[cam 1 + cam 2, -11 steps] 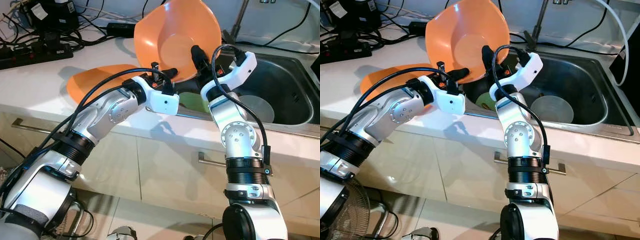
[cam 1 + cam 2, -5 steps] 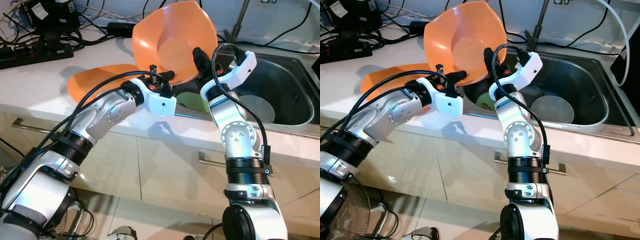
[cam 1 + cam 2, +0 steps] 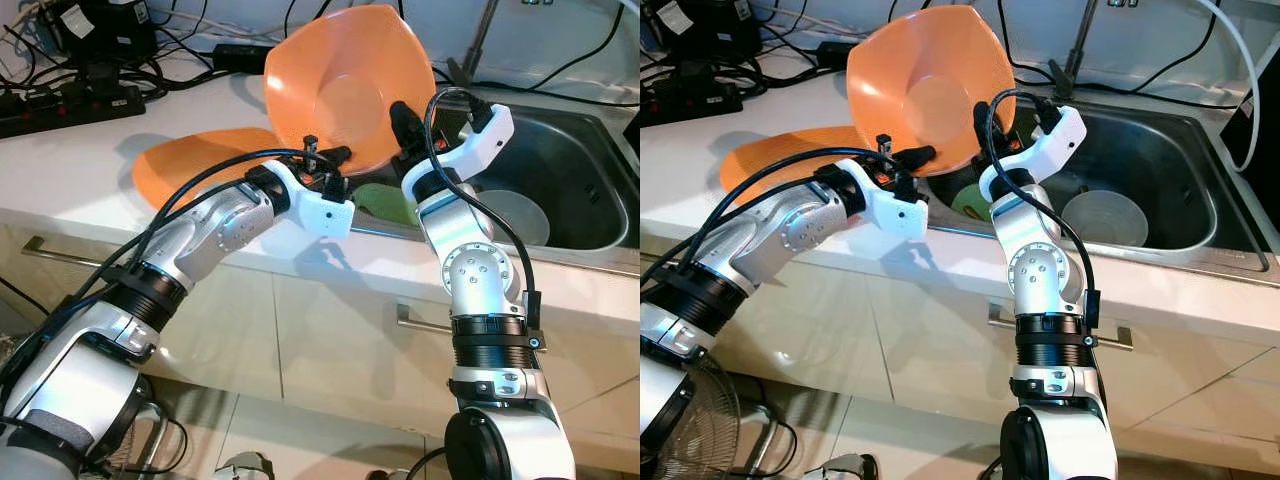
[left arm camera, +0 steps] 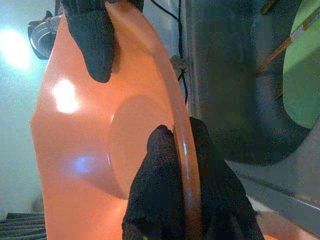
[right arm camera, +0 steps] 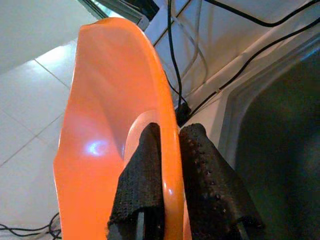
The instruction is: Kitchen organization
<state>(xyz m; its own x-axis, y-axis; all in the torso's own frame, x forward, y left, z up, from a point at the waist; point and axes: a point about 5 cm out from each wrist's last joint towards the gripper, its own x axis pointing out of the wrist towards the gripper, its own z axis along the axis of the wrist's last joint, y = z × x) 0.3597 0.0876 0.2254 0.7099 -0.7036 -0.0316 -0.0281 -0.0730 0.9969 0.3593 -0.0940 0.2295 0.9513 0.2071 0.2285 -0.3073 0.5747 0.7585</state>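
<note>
White counter (image 3: 90,170), steel sink (image 3: 590,170), cabinets (image 3: 330,350)

The big orange plastic bowl (image 3: 348,85), tilted on edge over the left rim of the stainless steel sink (image 3: 575,180), blocks the way across that corner; the left gripper (image 3: 330,160) and right gripper (image 3: 400,118) both clamp its lower rim, crowding the gap beneath it. In the basin, a green plate (image 3: 385,203) and a white round bowl (image 3: 515,215) take up the floor, with open steel between and behind them. The flat orange plate (image 3: 195,160) occupies the white countertop (image 3: 70,170) left of the bowl; black cables and a power strip (image 3: 70,100) line the back, leaving bare counter in front
</note>
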